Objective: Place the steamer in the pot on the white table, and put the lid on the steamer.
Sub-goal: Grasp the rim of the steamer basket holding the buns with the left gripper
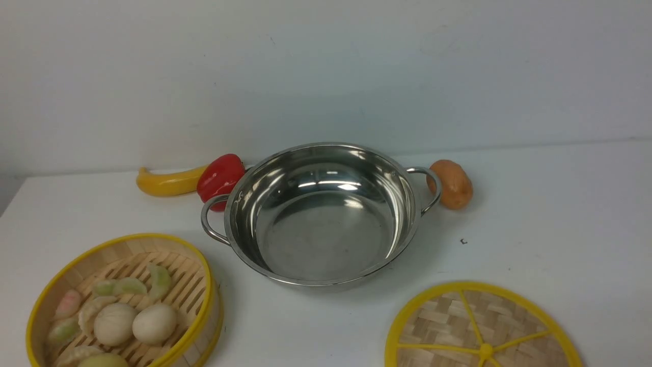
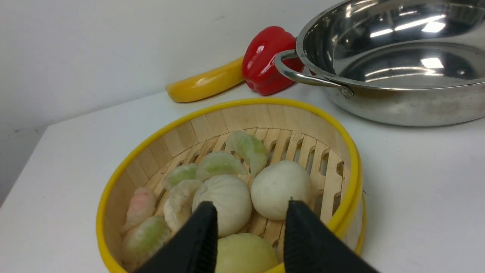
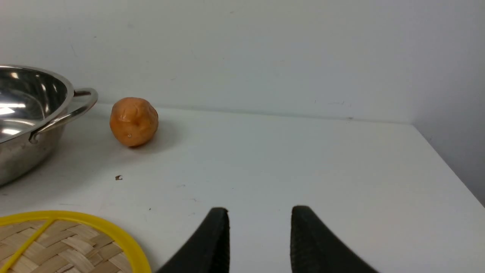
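The steamer (image 1: pixel 122 236), near left, looks light, stiff bamboo carrying loose dumplings (image 1: pixel 114 323): pinch its yellow rim, lift level. Left fingers (image 2: pixel 197 242) and right fingers (image 3: pixel 212 246) stand parted, empty.

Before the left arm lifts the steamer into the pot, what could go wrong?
The steamer holds loose buns and dumplings; a tilted lift by the left claw, open above it, may spill them.
The pot looks barely wider, so the steamer's rim may catch.
The red pepper sits by the pot's handle; a bump may roll it.
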Tool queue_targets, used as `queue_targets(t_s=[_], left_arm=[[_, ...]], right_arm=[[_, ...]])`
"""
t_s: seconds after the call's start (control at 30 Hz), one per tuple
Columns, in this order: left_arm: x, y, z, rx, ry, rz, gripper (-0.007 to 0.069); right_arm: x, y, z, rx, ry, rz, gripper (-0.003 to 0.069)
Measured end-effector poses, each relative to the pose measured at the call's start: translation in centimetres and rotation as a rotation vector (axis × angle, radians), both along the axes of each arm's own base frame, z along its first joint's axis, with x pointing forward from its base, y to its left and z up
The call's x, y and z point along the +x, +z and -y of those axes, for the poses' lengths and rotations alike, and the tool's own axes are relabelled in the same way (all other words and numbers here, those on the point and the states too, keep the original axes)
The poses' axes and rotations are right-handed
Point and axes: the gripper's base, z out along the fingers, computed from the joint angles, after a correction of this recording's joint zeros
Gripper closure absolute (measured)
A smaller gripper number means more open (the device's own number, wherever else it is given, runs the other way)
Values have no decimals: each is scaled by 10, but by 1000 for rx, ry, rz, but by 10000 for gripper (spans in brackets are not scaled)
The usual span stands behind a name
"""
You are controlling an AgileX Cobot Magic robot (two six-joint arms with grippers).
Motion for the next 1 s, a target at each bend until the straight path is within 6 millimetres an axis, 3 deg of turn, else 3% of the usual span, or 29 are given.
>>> queue_targets(t_s=[0.53,0.63,0.73,0.77,0.8,0.83,1.0], left_arm=[[0,0,1,-50,1,-2,384],[0,3,5,-313,5,2,384],[0,6,11,-735,10,-31,384],[0,8,12,-820,11,-32,384],[0,8,12,-839,11,-32,384],[0,11,13,-984,14,-22,384],[1,18,10,-1164,33,38,384]], right_arm=[[0,0,0,21,0,3,410],[0,3,-2,195,-1,36,410],[0,7,-6,565,-3,71,410],[1,7,-7,674,-5,71,410],[1,7,-7,674,-5,71,410],[1,9,-8,815,-8,80,410],[1,16,-4,955,-20,170,410]])
